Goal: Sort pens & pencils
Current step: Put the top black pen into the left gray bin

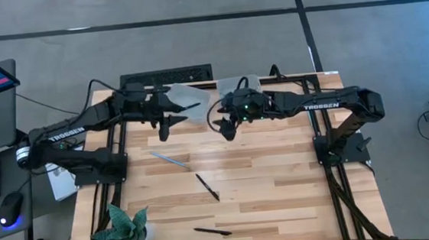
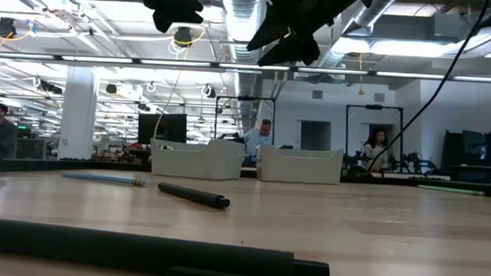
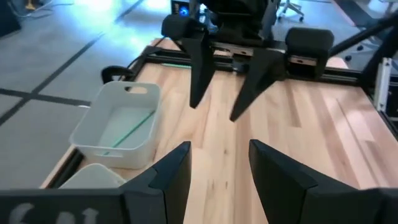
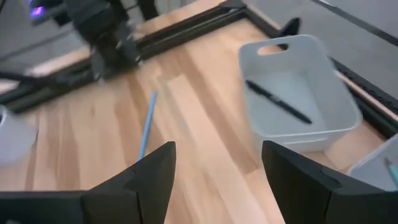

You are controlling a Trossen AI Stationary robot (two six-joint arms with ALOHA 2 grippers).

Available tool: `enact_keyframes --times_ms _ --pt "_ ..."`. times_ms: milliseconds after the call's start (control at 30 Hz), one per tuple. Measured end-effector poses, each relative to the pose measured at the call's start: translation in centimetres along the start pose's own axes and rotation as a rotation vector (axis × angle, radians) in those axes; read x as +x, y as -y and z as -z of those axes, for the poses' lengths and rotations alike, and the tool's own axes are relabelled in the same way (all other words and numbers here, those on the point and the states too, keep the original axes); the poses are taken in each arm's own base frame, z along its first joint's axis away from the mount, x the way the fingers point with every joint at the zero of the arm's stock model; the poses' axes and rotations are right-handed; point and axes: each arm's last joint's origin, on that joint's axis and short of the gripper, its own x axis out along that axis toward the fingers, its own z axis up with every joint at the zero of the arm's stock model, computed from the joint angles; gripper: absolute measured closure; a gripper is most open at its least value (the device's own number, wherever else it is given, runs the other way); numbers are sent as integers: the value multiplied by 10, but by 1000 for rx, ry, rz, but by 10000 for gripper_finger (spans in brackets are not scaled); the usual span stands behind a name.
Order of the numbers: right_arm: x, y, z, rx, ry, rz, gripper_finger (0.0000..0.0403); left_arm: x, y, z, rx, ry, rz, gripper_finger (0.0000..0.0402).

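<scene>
Even, bright overhead lighting; ceiling strip lights point(image 2: 109, 59) glare above the table point(image 2: 373, 233). Right wrist view motion-blurred; nearest black pen point(image 2: 143, 247) defocused.

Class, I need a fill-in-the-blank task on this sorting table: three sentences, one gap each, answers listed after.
1. The number of writing sticks lying loose on the wooden table is ____.
2. The bin in the right wrist view holds one ____ stick.
3. Both pincers, left and right, hold ____.

Answers: four; black; nothing
</scene>
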Motion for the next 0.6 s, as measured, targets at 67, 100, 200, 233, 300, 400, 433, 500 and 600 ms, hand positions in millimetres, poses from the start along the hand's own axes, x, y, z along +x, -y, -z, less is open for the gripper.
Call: enact_keyframes --times_ms 67,100,200,233,300,400,433,500,600 --pt "-1 -7 4 -39 -25 -14 143 1 5 -1 11 3 9 249" --pt "-1 -11 6 -48 -39 -20 143 1 8 -1 16 3 11 249" --pt "0 -19 15 -69 -61 -39 143 2 14 0 -11 -2 21 249" --pt "1 -21 18 -76 -74 -43 143 2 16 0 -30 -7 30 249" --pt "2 -23 26 -85 -99 -46 143 3 20 1 -65 -21 44 249" --pt "0 -27 33 -100 -148 -48 143 3 27 3 -105 -43 72 249" --pt "0 -28 36 -103 -172 -47 143 3 30 3 -110 -45 83 249" --pt "-2 -32 42 -124 -227 -46 143 4 35 3 -106 -49 85 249" --pt "-5 -39 49 -153 -267 -47 143 4 45 4 -85 -53 65 249"
